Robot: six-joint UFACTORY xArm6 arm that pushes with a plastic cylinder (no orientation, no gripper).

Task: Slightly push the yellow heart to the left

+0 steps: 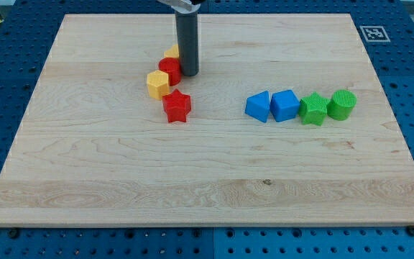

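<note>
The yellow heart [172, 52] lies near the view's top, left of centre, mostly hidden behind my rod; only its left edge shows. My tip [188, 73] stands on the board just right of the heart and touches or nearly touches the red round block [169, 70] below the heart. A yellow hexagonal block [157, 83] sits left of and below the red round block. A red star [177, 106] lies below them.
A row of blocks lies at the view's right: a blue triangular block [259, 106], a blue block [284, 105], a green star [313, 109] and a green round block [342, 104]. A marker tag [374, 33] sits beyond the wooden board's [207, 187] top right corner.
</note>
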